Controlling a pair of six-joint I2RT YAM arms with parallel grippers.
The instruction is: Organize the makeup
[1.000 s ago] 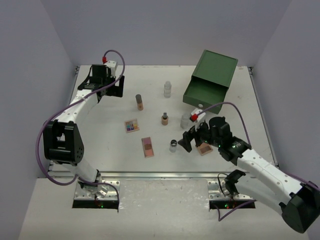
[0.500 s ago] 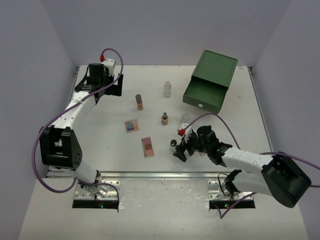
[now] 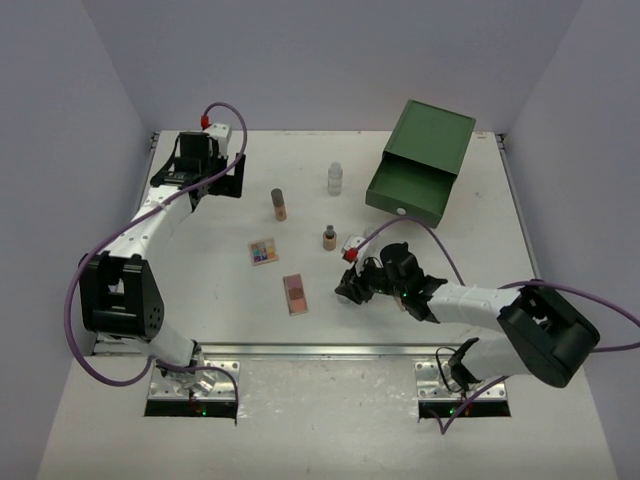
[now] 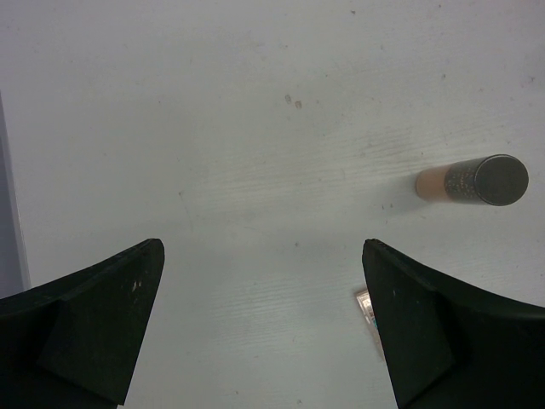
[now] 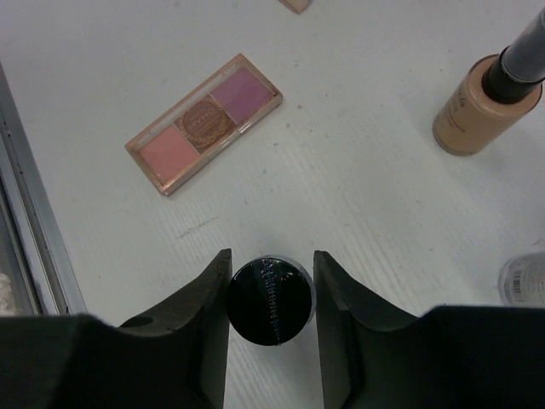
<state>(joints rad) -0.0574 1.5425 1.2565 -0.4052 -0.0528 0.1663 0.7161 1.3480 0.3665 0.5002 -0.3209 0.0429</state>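
Right fingers (image 5: 204, 315) clasping small round black-lidded jar (image 5: 270, 300), left fingers (image 4: 94, 315) spread wide

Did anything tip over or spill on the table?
No spills, and nothing tipped: the clear bottle, tan tube and foundation bottle all stand upright. The only odd bit is the green box at the far right. It sits crooked on the table, with its drawer pulled partly out.
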